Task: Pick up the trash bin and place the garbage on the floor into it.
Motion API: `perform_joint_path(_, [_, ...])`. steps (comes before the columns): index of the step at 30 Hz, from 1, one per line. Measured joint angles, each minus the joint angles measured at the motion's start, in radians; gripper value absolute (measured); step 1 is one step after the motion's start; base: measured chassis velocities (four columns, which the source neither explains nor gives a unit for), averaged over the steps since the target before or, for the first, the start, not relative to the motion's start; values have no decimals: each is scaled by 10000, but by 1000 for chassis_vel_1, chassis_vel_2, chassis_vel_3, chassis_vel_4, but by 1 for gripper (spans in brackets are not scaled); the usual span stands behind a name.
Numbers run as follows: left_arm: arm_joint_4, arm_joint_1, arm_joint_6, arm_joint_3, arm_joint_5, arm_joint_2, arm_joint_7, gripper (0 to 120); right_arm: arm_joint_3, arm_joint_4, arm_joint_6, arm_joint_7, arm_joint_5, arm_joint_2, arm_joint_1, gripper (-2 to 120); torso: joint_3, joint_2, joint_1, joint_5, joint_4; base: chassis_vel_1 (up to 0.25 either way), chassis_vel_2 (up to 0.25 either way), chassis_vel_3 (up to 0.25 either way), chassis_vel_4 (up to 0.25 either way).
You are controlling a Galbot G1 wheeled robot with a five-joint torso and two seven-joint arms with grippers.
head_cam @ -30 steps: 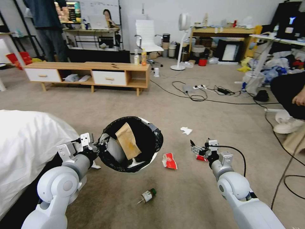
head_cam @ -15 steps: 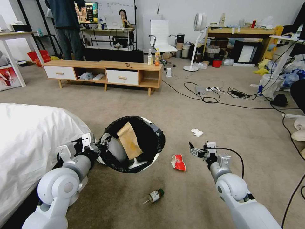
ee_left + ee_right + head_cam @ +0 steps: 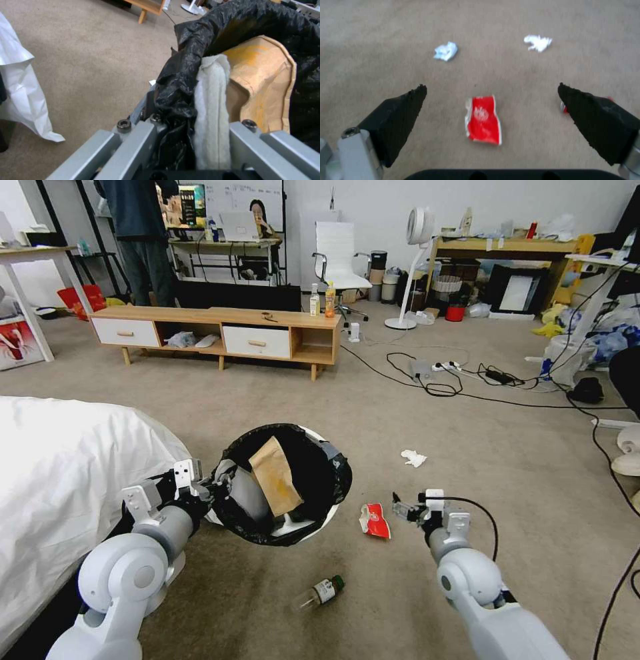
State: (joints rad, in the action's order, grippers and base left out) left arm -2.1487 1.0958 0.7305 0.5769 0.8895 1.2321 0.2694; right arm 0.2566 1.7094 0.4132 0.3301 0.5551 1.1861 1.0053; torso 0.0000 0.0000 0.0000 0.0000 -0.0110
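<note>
- Head view: left gripper holds the trash bin off the floor by its near rim, tilted so the mouth faces the camera. Black bag liner folded over the rim; brown paper bag inside, leaning against the wall.
- Left wrist view adds what the head view does not: a white tissue sits between the liner and the paper bag, right at the clamped rim. Jaws closed narrow on rim and liner together.
- Right wrist view: right gripper hangs over the carpet, jaws spread wide, gripping nothing. The red-white snack wrapper lies flat between the two fingertips, below them. A sliver of red shows past the other fingertip, partly hidden — cannot tell what it is.
- Same view picks up two crumpled tissues farther out on the carpet; the head view shows one beyond the wrapper.
- Head view: right gripper just beside the wrapper, on the side away from the bin.
- Small green-capped bottle lies on its side on the carpet, nearer the robot, between the two arms.
- Around: white bed beside the left arm; low wooden cabinet and black cables farther back, well apart from the litter.
</note>
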Motion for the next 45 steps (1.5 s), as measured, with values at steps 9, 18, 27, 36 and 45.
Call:
perform_joint_path(9, [-68, 60, 41, 38, 4, -25, -15, 7, -186, 153, 745, 812, 496, 245, -62, 100, 0, 0, 0, -1, 0, 0, 0, 0, 0])
perform_joint_path(18, [-118, 52, 36, -32, -32, 82, -89, 7, -110, 209, 819, 873, 532, 175, 51, 100, 0, 0, 0, 0, 0, 61, 61, 67, 69])
perform_joint_path(27, [-296, 200, -98, 27, -156, 63, -264, 7, -116, 138, 739, 792, 439, 211, 47, 100, 0, 0, 0, 0, 2, 51, 47, 46, 49])
perform_joint_path(36, [-344, 266, -99, -2, -154, 78, -268, 7, -46, 103, 687, 772, 415, 192, 67, 100, 0, 0, 0, -1, 1, 0, 0, 0, 0])
perform_joint_path(45, [-426, 358, -99, 36, -158, 57, -268, 7, -29, -94, 626, 739, 304, 160, 45, 100, 0, 0, 0, -1, 1, 0, 0, 0, 0])
